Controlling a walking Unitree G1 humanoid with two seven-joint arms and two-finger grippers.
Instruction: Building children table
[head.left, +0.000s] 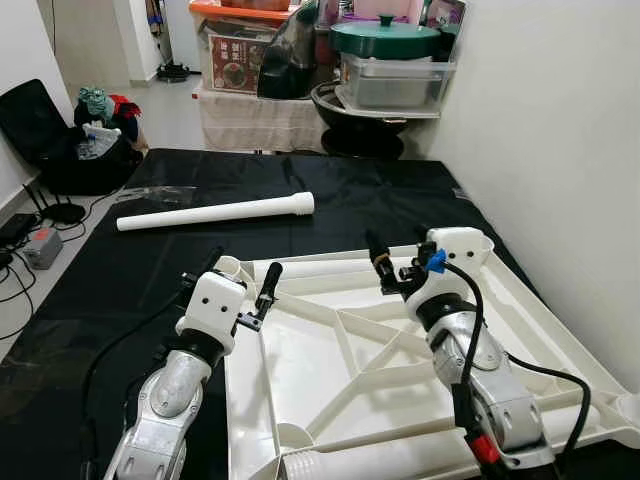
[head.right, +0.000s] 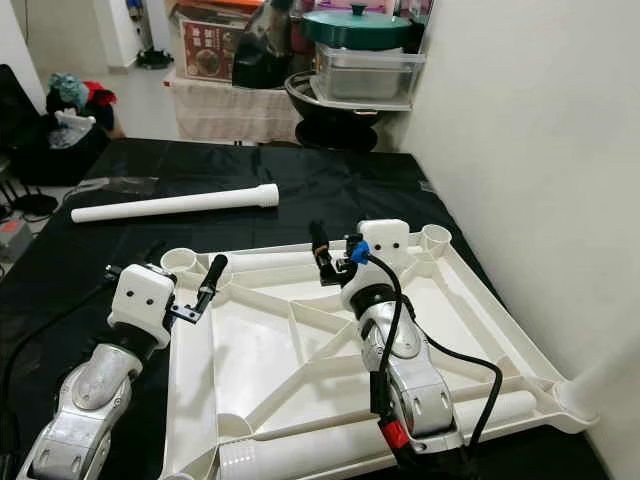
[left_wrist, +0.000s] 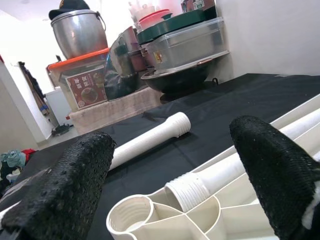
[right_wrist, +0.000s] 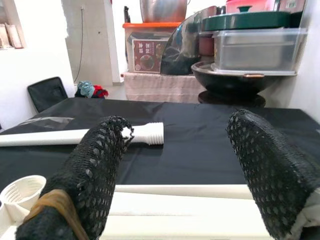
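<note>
I had both grippers over the far end of the upturned tabletop (head.left: 420, 400) — white, ribbed underside up, lying on the black sheet (head.left: 330, 190). Left gripper (left_wrist: 175, 175) hung with jaws released, nothing between them, just above the top's far-left corner socket (left_wrist: 131, 214). Right gripper (right_wrist: 185, 165) was spread too, empty, near the middle of the far rim.

A leg (head.left: 330, 268) lay inside the top along that far rim, long axis across me, its threaded end (left_wrist: 187, 191) just beside the corner socket — right under the left gripper, so that arm was nearer the end that counts. The right gripper sat over the same leg's shaft, a bit further along.

A second leg (head.left: 215, 213) lay loose on the sheet beyond the top, well apart from it, roughly parallel to the rim, flared end toward the right. Another leg (head.left: 350, 462) lay at the top's near edge.

My read: next move wanted the rim leg lifted and its threaded end stood into the corner socket — left arm best placed.
</note>
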